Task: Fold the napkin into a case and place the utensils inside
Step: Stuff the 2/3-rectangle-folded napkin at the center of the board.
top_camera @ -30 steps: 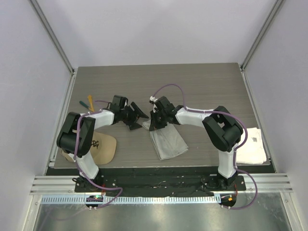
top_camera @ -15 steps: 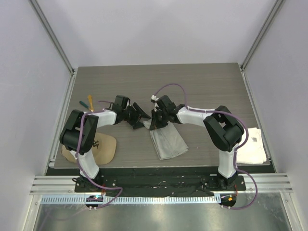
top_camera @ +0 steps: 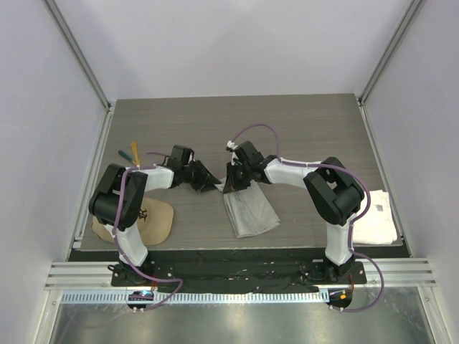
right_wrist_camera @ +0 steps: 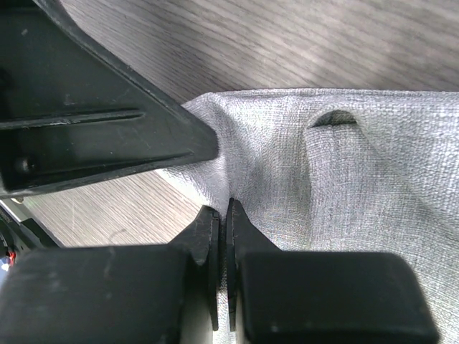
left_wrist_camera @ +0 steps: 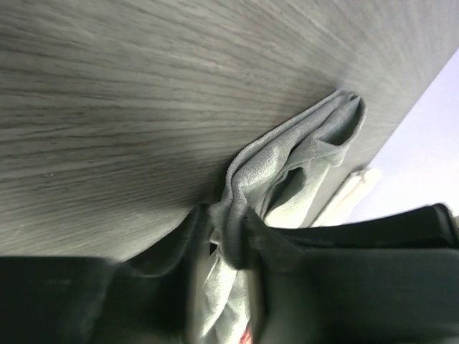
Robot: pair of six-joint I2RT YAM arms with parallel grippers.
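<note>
The light grey napkin [top_camera: 249, 211] lies folded into a narrow strip at mid-table. My right gripper [top_camera: 231, 183] is shut on its far edge, and the right wrist view shows cloth [right_wrist_camera: 344, 179] pinched at the gripper [right_wrist_camera: 224, 215]. My left gripper [top_camera: 209, 180] sits at the strip's far left corner. In the left wrist view a bunched ridge of napkin [left_wrist_camera: 301, 143] runs between the narrowed jaws of that gripper [left_wrist_camera: 226, 231]. Two utensils, an orange-yellow handled one [top_camera: 133, 152] and a teal handled one [top_camera: 123, 155], lie at the far left, away from both grippers.
A tan cap [top_camera: 156, 218] with a black emblem rests near the left arm's base. A thick white towel [top_camera: 378, 215] lies at the table's right edge. The left gripper's black finger [right_wrist_camera: 107, 136] fills the right wrist view's upper left.
My left gripper stayed at the napkin's far corner and its jaws closed in from wide open onto the cloth. The right gripper kept its pinch and place.
</note>
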